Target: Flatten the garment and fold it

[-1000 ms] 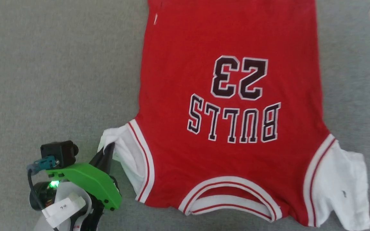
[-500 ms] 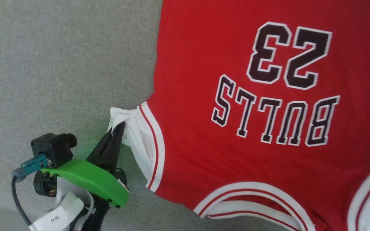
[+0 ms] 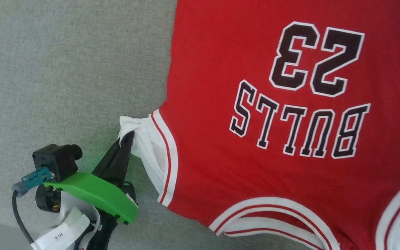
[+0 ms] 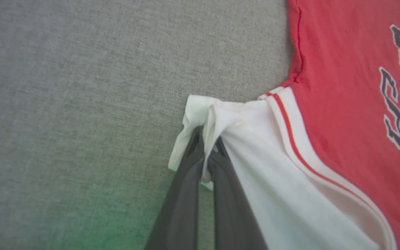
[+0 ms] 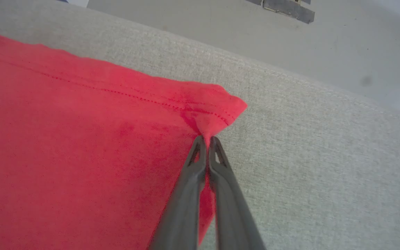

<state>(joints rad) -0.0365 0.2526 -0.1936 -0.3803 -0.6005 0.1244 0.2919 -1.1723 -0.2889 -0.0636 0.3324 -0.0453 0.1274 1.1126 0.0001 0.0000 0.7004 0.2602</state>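
The garment (image 3: 255, 166) lies print side up on the grey cloth surface, its "BULLS 23" lettering upside down in the head view and its collar toward the bottom edge. My left gripper (image 3: 127, 136) is shut on the bunched white sleeve (image 3: 141, 139) at the garment's left side. In the left wrist view the left gripper (image 4: 207, 139) pinches a fold of that white sleeve (image 4: 255, 156) between its dark fingers. In the right wrist view my right gripper (image 5: 206, 138) is shut on the red hem corner (image 5: 217, 107) of the garment, which puckers at the fingertips.
Grey cloth surface (image 3: 64, 69) stretches to the left of the garment. In the right wrist view the surface's far edge (image 5: 290, 80) runs past the hem corner, with pale floor (image 5: 221, 31) beyond it.
The head camera has swung, so the garment shifted right in the picture and the print sits larger. The left gripper keeps its hold on the sleeve. The right gripper has shut.
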